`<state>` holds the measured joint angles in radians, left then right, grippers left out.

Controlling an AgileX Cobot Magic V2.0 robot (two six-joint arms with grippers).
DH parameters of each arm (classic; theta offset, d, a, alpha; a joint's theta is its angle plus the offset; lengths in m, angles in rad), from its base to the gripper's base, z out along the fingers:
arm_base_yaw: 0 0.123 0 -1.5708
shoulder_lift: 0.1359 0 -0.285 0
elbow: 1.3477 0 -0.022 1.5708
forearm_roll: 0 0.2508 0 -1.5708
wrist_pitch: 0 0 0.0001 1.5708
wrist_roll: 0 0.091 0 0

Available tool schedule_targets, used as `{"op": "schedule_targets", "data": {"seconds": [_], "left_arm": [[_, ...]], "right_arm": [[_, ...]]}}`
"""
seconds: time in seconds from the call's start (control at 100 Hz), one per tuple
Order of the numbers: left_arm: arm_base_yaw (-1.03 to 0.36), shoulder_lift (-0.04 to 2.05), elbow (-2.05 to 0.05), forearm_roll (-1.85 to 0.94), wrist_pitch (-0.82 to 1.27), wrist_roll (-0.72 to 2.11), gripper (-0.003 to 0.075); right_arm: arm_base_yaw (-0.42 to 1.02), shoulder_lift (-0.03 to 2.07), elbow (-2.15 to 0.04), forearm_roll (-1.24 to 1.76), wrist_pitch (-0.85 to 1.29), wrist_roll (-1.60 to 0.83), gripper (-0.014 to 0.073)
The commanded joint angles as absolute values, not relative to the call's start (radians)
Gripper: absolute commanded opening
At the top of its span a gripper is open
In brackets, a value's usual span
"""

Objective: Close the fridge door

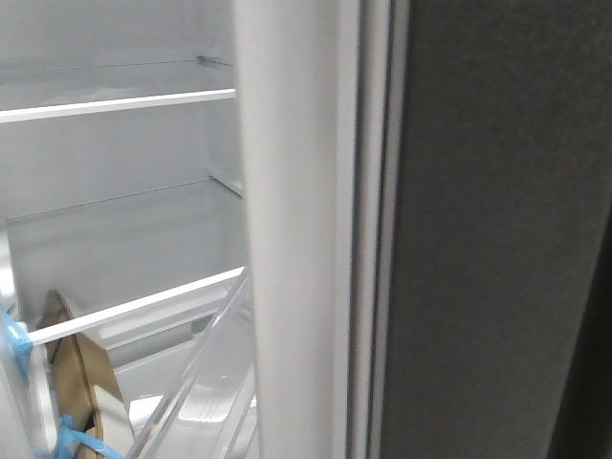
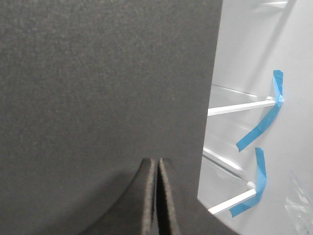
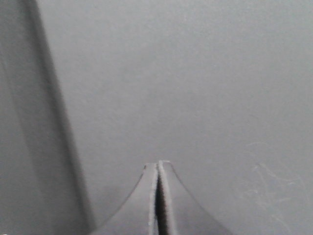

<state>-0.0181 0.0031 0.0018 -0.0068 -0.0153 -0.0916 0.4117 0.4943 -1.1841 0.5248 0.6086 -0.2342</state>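
Observation:
The fridge door's matte dark grey face [image 1: 497, 239] fills the right of the front view, with its pale edge seal [image 1: 378, 287] and a white upright [image 1: 296, 239] beside it. No gripper shows in the front view. In the left wrist view the dark grey face [image 2: 98, 73] fills most of the picture. My left gripper [image 2: 157, 160] is shut and empty, its tips at that face near its edge. My right gripper [image 3: 158, 164] is shut and empty, tips close to a plain grey surface [image 3: 186, 73]; I cannot tell which panel it is.
The white-lined inside [image 1: 115, 210] has white shelf rails [image 1: 115, 105] and a clear bin [image 1: 191, 382]. A brown packet [image 1: 81, 382] and blue tape [image 1: 14, 335] sit low at the left. Blue tape strips [image 2: 259, 127] also hold white rails in the left wrist view.

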Motion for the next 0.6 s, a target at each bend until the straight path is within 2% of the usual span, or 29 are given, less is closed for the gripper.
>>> {"op": "schedule_targets", "data": {"seconds": [0.0,0.13,0.59], "left_arm": [[-0.023,0.022,0.03,-0.008,-0.092,-0.095,-0.0021],[-0.023,0.022,0.03,-0.008,-0.092,-0.095,-0.0021],[-0.023,0.022,0.03,-0.008,-0.092,-0.095,-0.0021]], "right_arm": [[0.444,0.518,-1.17,0.506,0.47,-0.25,-0.0076],[0.461,0.535,-1.115,0.504,0.394,-0.25,-0.0076],[0.485,0.663,-1.103,0.556,0.394,-0.257,-0.0076]]}}
